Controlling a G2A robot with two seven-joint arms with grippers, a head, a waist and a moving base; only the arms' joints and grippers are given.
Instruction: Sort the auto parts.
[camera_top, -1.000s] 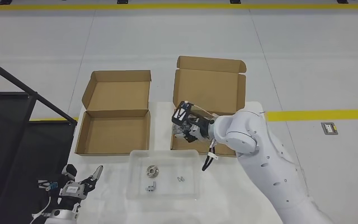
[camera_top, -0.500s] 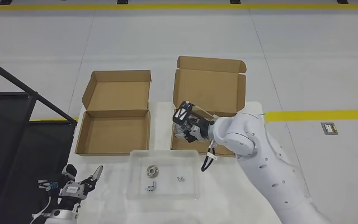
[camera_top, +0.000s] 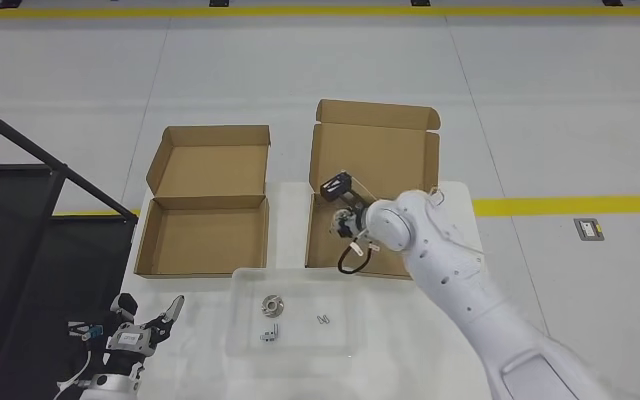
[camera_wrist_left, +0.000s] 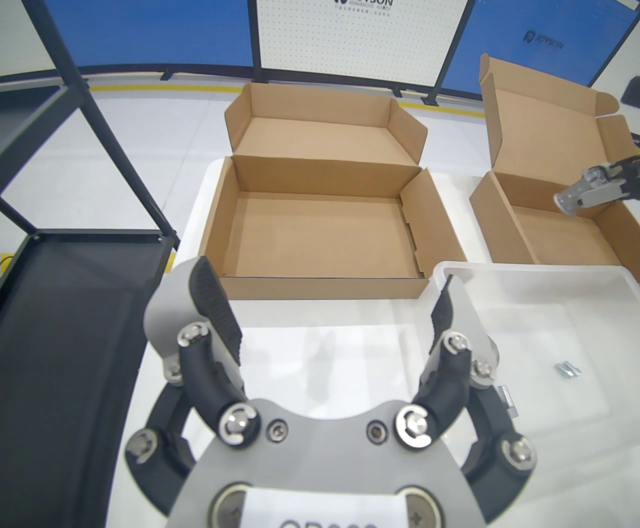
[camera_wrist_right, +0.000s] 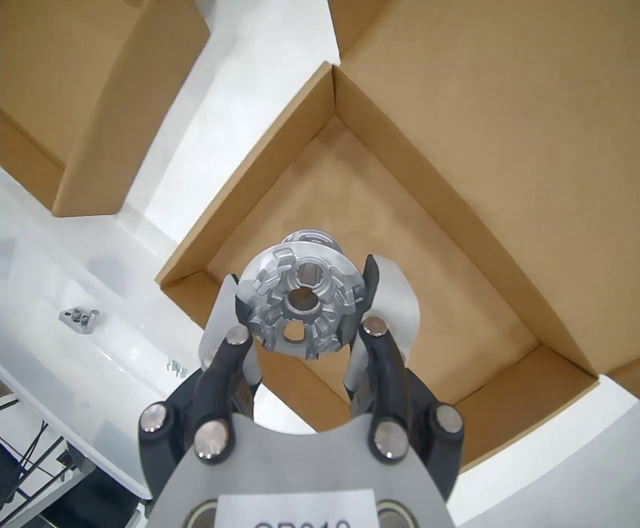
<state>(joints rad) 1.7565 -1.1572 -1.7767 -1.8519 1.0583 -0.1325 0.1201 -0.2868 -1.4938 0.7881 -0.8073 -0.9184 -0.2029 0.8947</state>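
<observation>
as the right gripper (camera_wrist_right: 302, 287) hung over the right-hand carton (camera_wrist_right: 380, 210), its jaws were clamped on the rim of a toothed metal hub (camera_wrist_right: 300, 305), with the carton's bare floor directly beyond the fingertips.
step judged: placing, mid-sort.
next move called for lowering into the carton and releasing low, so the hub would not roll.
left gripper (camera_wrist_left: 327, 295): jaws wide, holding nothing; clear tray (camera_wrist_left: 525, 272) just beyond one fingertip, left-hand carton (camera_wrist_left: 320, 220) farther ahead.
lying in tray: second hub (camera_top: 271, 303), small bracket (camera_wrist_right: 78, 320), paired bolts (camera_wrist_right: 175, 367).
writing: white labels on both wrist plates, cut off and unreadable; printed wall panels behind, not transcribed.
</observation>
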